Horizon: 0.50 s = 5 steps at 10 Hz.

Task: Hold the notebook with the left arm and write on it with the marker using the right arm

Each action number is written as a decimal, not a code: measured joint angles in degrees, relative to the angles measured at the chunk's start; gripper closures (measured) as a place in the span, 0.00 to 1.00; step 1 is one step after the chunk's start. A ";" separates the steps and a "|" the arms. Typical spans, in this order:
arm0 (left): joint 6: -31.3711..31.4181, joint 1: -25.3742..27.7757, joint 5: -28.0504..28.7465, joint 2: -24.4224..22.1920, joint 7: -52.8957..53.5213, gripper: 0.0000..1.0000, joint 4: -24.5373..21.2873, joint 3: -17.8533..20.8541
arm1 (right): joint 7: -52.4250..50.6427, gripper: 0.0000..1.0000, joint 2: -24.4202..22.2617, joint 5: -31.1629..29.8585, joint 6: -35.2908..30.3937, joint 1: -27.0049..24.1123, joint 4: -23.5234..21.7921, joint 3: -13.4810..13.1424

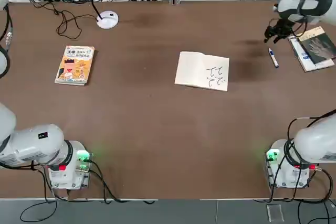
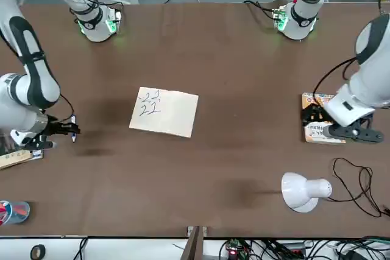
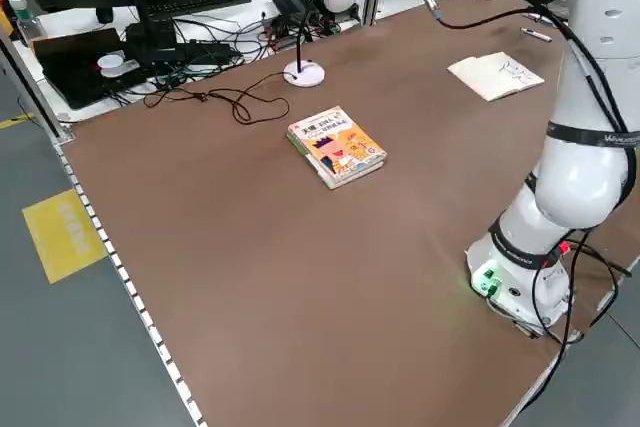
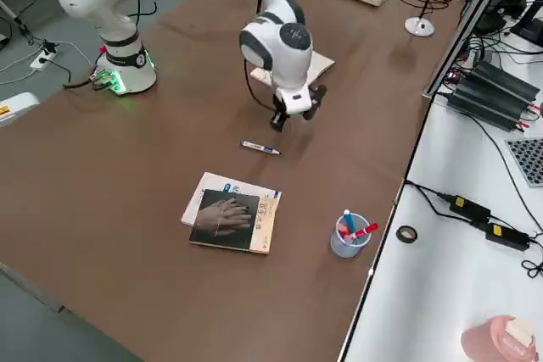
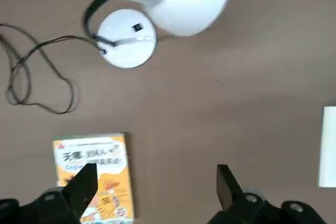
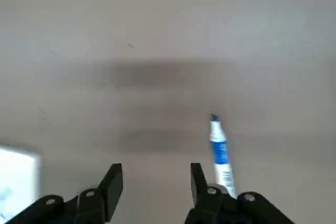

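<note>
- The notebook [image 1: 202, 71] lies open and flat mid-counter, dark scribbles on the page, and neither arm is touching it.
- Taking the notebook as landmark, the marker [image 1: 273, 57] lies on the brown counter [image 1: 157, 129] well off to the robot's right of it, dark cap at one end.
- The right gripper [image 1: 275, 31] hangs above the counter just beyond the marker, fingers [image 6: 111, 182] partly apart with nothing between them; in its wrist view the marker [image 6: 220, 153] lies on the counter just beside one finger, not held.
- A grey-cover book [image 1: 315, 48] sits farther right than the marker, well in from the counter's edge.
- The left gripper [image 2: 326, 120] hovers over the yellow-orange cartoon book [image 1: 75, 64], far to the left of the notebook; fingers [image 5: 84, 187] spread wide, empty.
- A white desk lamp [image 1: 107, 19] stands beyond that book, its black cord looping across the counter.
- A clear cup of pens [image 4: 348, 235] stands by the far edge, past the grey-cover book.
</note>
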 joint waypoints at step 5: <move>-3.44 0.50 -1.46 -1.25 0.01 0.00 2.15 -0.06 | 21.01 0.31 -2.82 -14.89 -4.08 6.96 5.64 0.86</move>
